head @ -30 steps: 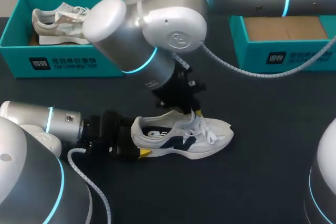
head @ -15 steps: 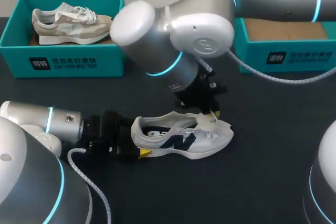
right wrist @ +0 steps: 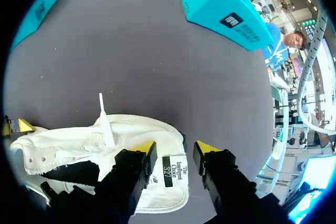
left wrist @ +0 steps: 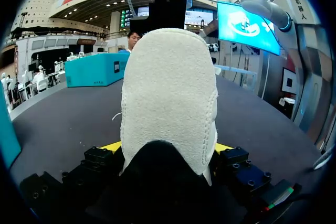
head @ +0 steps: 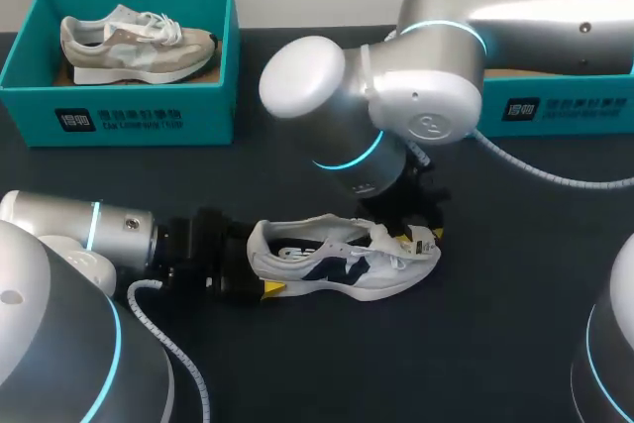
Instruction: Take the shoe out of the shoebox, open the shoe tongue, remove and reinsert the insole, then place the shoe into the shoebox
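shoe [head: 342,260] sitting on the table [head: 495,344] near my 6 o'clock, toe pointing to 3 | my left gripper [left wrist: 168,148] clamped on its heel from the 9 side; yellow tips on both flanks | my right gripper [right wrist: 174,149] over the tongue [right wrist: 170,174]; fingers a narrow gap apart, not pinching anything | shoebox [head: 119,111] at 10 o'clock holds a beige shoe [head: 134,47]; second shoebox [head: 555,108] at 2

You've got two shoes in view: one white shoe [head: 342,260] on the desk [head: 495,344] and one beige shoe [head: 134,42] inside a box. There are two teal boxes, the left box [head: 119,116] and the right box [head: 555,106]. Over the one desk you have two arms, the left arm [head: 89,230] and the right arm [head: 396,96]. Each carries one pincer, so two in all, the left pincer [left wrist: 168,148] and the right pincer [right wrist: 174,150], with two yellow-tipped fingers apiece.
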You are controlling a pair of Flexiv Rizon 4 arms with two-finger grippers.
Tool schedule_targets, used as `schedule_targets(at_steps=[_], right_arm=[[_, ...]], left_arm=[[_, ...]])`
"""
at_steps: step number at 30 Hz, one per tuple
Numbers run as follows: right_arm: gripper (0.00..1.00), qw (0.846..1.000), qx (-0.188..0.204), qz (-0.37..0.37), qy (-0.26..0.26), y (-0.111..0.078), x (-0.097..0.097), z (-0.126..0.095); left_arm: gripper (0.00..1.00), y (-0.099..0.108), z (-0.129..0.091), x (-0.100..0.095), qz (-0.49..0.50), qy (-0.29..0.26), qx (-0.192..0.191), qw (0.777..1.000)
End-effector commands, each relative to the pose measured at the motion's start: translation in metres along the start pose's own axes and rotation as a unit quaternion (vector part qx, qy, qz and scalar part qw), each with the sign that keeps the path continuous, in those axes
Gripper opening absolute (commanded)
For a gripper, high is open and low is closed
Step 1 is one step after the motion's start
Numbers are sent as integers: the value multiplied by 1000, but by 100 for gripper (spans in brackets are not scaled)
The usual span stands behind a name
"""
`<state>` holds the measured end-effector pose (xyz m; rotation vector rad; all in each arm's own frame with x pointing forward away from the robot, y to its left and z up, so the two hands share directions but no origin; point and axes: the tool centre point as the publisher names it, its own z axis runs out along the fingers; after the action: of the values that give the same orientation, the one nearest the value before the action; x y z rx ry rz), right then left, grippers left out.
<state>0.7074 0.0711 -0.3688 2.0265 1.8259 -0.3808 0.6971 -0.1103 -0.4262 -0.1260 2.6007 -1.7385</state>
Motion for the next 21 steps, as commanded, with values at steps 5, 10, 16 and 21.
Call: schedule_targets(at_steps=[5, 10, 16, 21], right_arm=[[71, 996, -27, 85, 7, -5, -5, -21], [100, 994, -75, 64, 45, 0, -2, -48], [100, 986, -129, -24, 100, 14, 11, -88], [100, 970, -162, -114, 140, 23, 24, -120]], left_arm=[[0, 6, 3, -1, 0, 0, -1, 1000], [0, 6, 3, -1, 0, 0, -1, 1000], [0, 6, 3, -1, 0, 0, -1, 1000], [0, 6, 3, -1, 0, 0, -1, 1000]])
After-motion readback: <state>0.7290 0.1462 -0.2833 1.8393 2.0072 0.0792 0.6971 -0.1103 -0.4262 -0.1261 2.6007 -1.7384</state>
